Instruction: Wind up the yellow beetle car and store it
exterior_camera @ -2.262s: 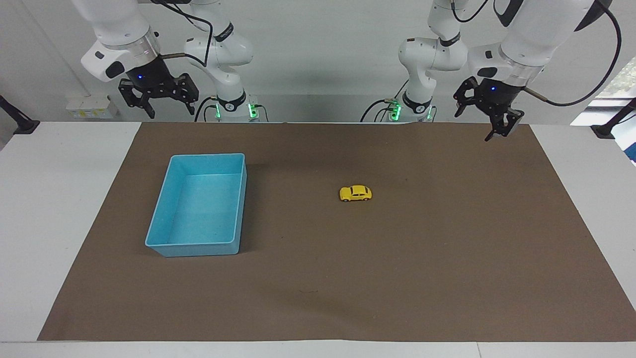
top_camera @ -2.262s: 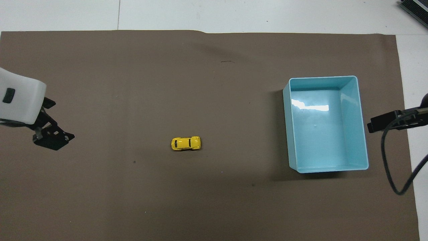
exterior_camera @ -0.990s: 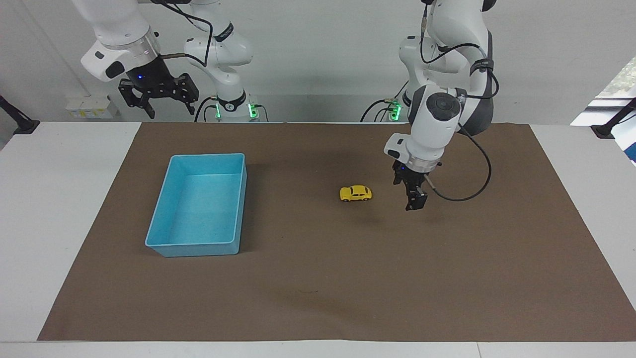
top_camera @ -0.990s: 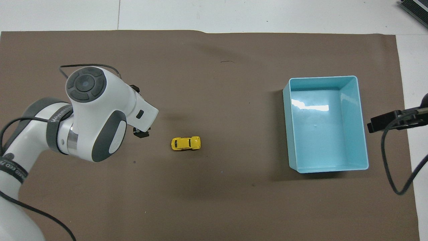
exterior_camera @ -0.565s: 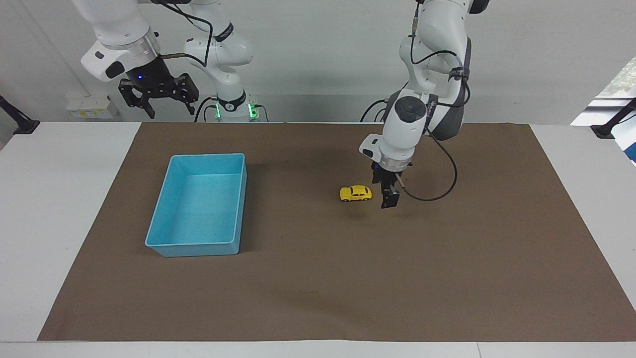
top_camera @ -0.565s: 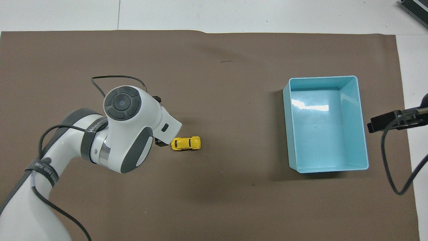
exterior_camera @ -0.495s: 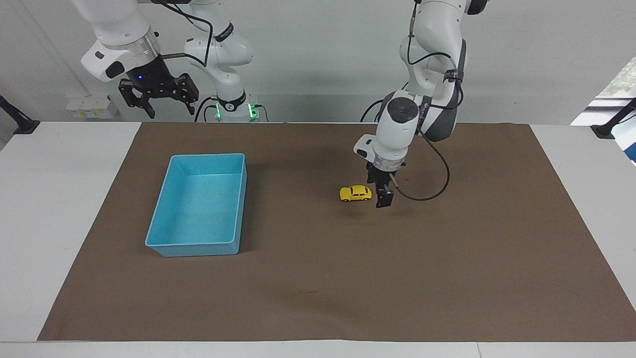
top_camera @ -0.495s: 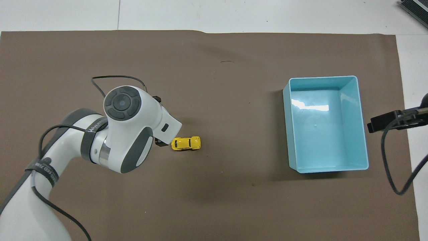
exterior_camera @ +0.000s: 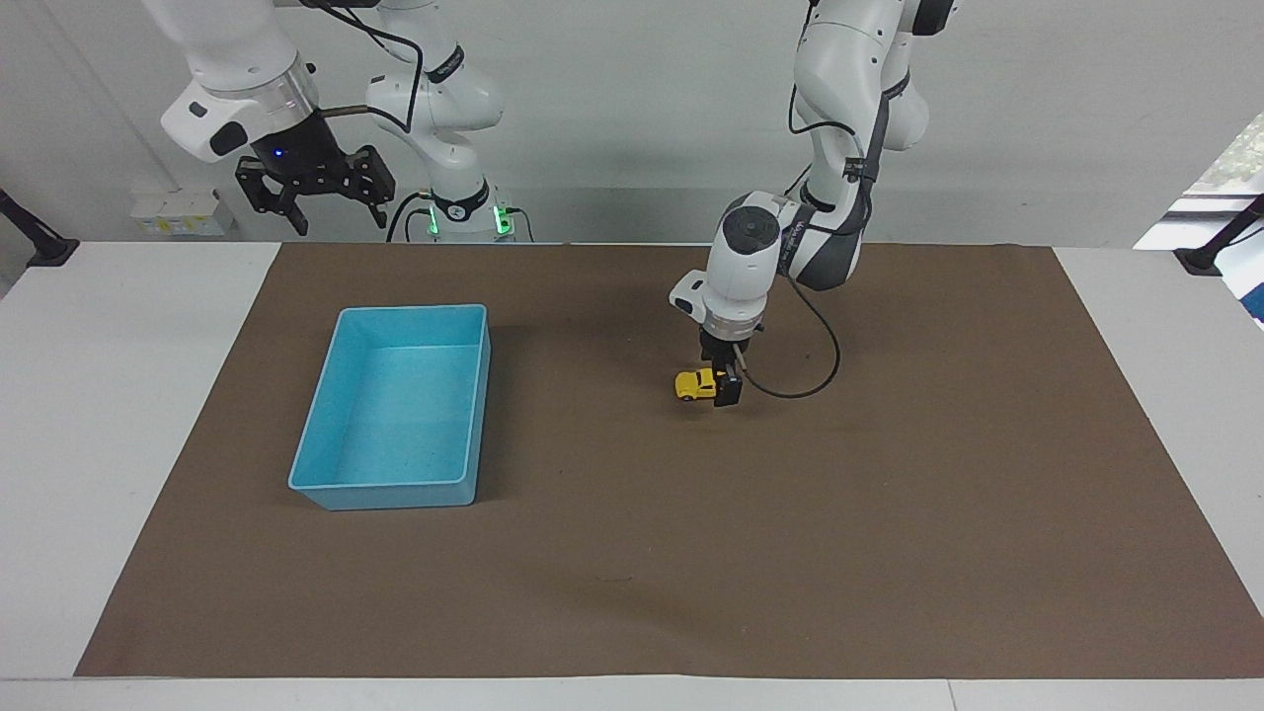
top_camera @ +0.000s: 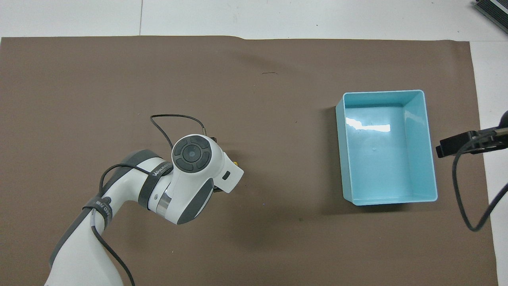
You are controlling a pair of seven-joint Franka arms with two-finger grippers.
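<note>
One second has carried the left gripper (exterior_camera: 724,387) from beside the yellow beetle car (exterior_camera: 695,385) down over its rear — fingers spread, not yet clenched. The car sits mid-mat; the right gripper (exterior_camera: 314,194) (waiting) hangs open.

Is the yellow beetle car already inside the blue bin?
No, the yellow beetle car stands on the brown mat under the left claw, apart from the blue bin.

One yellow beetle car (exterior_camera: 695,385), one blue bin (exterior_camera: 400,408), one brown mat (exterior_camera: 889,513), two robot arms
</note>
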